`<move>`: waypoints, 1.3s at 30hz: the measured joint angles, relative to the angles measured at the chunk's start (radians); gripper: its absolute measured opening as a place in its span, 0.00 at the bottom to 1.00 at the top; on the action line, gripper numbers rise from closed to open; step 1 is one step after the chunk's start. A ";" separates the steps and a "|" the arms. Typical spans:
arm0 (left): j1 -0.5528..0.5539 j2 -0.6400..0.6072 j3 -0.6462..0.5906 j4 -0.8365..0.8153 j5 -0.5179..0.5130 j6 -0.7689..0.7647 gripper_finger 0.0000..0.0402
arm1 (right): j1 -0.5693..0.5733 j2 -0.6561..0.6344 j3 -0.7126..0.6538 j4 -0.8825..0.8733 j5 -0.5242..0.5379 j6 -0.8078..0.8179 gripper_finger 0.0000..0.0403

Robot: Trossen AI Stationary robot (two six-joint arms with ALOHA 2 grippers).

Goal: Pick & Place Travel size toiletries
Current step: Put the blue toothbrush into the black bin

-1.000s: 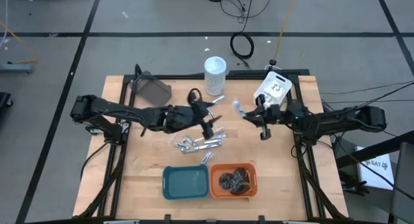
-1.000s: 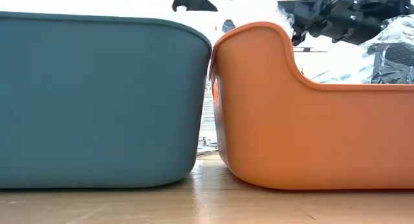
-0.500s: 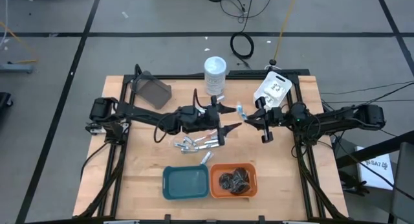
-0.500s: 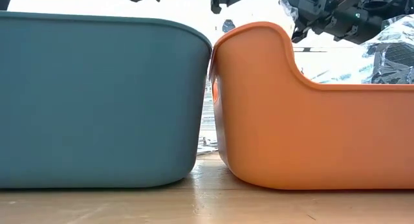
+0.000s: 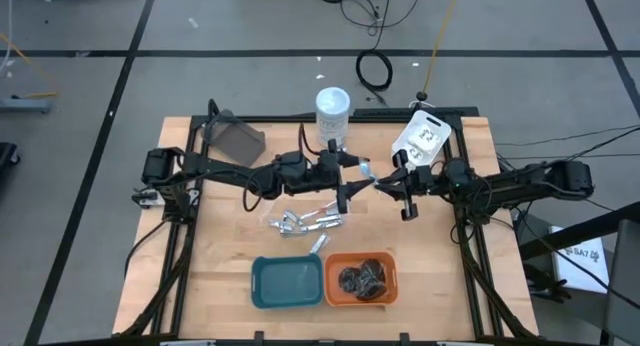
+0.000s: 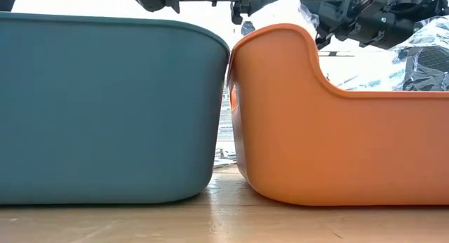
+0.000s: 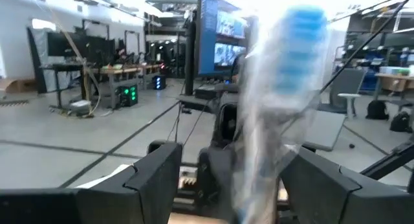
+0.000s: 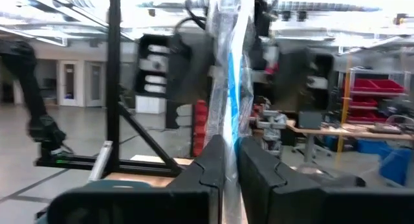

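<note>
So the item in play is a clear-wrapped toothbrush (image 8: 230,68) with a blue head, held up in the air over the middle of the table, between the two arms. The right gripper (image 5: 385,183) has its fingers (image 8: 210,166) pressed together on the lower part of the wrapper, pinching it. The left gripper (image 5: 352,182) faces it from the other side with its fingers (image 7: 158,175) spread wide, one on each side of the wrapped toothbrush (image 7: 281,101); whether they touch the wrapper I can't tell.

Below them, a pile of slim silver tubes (image 5: 305,222) lies on the wood, with bare table all around it. Nearer the front edge sit a teal tray (image 5: 262,271) and an orange tray (image 5: 390,271), side by side and touching. Dark round bundles (image 5: 362,280) are in the orange one. A white-lidded jar (image 5: 333,114) stands near the back edge, a grey bag (image 5: 235,140) lies at the back left corner, and a white packet with black print (image 5: 424,138) lies at the back right.

From the low view you mostly get the two tray walls (image 6: 105,102) filling the picture, with just a sliver between them and the arms dark along the top. Only the wrist views show the blue bristles and the crinkled wrapper up close, plus the room with desks and screens beyond.
</note>
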 joint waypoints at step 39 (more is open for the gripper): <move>-0.130 -0.454 -0.036 -0.796 -0.785 0.060 0.01 | -0.030 0.008 0.001 -0.135 0.023 0.000 0.45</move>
